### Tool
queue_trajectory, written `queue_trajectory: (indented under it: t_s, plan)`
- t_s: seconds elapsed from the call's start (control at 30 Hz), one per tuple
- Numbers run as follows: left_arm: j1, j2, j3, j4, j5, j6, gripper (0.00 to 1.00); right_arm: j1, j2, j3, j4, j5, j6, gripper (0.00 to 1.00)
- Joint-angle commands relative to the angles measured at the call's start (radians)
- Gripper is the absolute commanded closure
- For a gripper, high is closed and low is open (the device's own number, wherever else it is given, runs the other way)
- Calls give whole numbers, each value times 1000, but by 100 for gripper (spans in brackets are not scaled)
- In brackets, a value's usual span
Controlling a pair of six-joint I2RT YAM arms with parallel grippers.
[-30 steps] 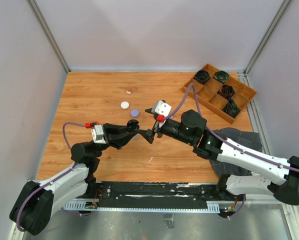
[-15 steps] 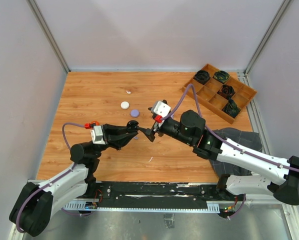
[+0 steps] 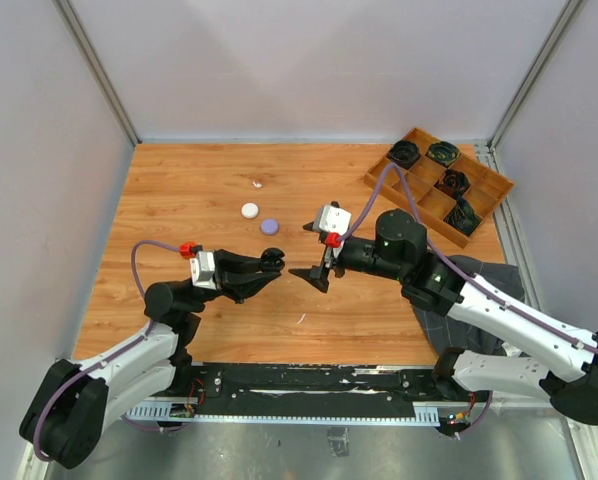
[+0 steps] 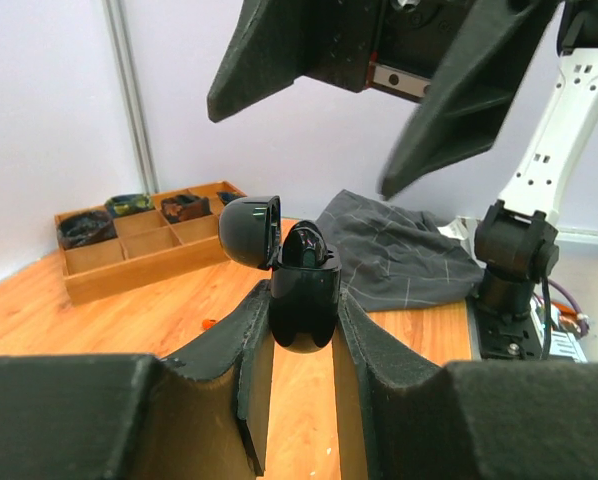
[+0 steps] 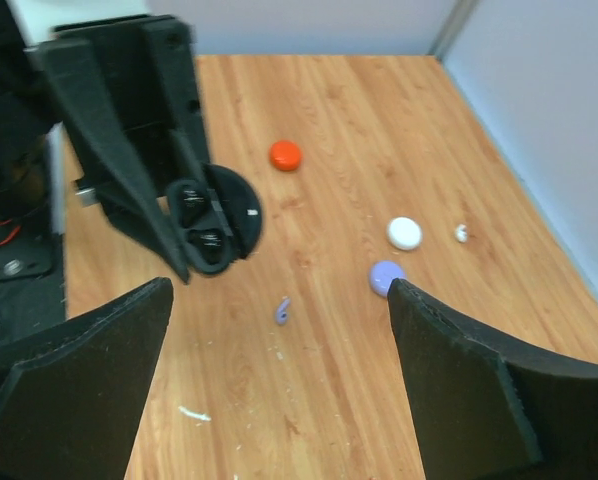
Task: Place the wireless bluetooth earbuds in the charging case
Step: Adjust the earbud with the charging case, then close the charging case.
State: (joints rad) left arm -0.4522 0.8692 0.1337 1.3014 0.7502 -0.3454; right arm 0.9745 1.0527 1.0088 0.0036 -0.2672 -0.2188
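Note:
My left gripper (image 3: 270, 264) (image 4: 302, 322) is shut on a black charging case (image 4: 304, 298) (image 5: 215, 226), held upright with its lid (image 4: 251, 228) swung open. A black earbud (image 4: 307, 245) sits in the case; in the right wrist view both wells look filled with black buds. My right gripper (image 3: 313, 252) (image 5: 279, 290) hangs wide open and empty just right of the case, apart from it. A pale purple earbud (image 5: 283, 311) lies on the table below it. A tiny white earbud (image 5: 462, 233) (image 3: 256, 183) lies farther back.
A white puck (image 3: 250, 210) (image 5: 405, 233), a purple puck (image 3: 270, 227) (image 5: 385, 277) and an orange puck (image 5: 286, 155) lie on the wooden table. A wooden tray (image 3: 426, 190) of black coiled bundles stands back right. A grey cloth (image 3: 484, 275) lies under the right arm.
My right gripper has drawn back to the right, away from the case, and its jaws have spread a little wider. The left gripper keeps hold of the case and has barely moved.

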Motion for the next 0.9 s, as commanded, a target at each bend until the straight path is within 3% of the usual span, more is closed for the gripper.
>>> queue_trajectory:
  t_s: [0.0, 0.5, 0.87]
  plan:
    - [0, 19, 49, 5, 62, 13, 100, -13, 18, 67, -94, -200, -23, 10]
    - [-1, 98, 75, 114, 117, -64, 100, -13, 140, 127, -111, -339, 14, 8]
    - [0, 94, 128, -180, -36, -50, 100, -13, 107, 118, -137, -343, 0, 10]
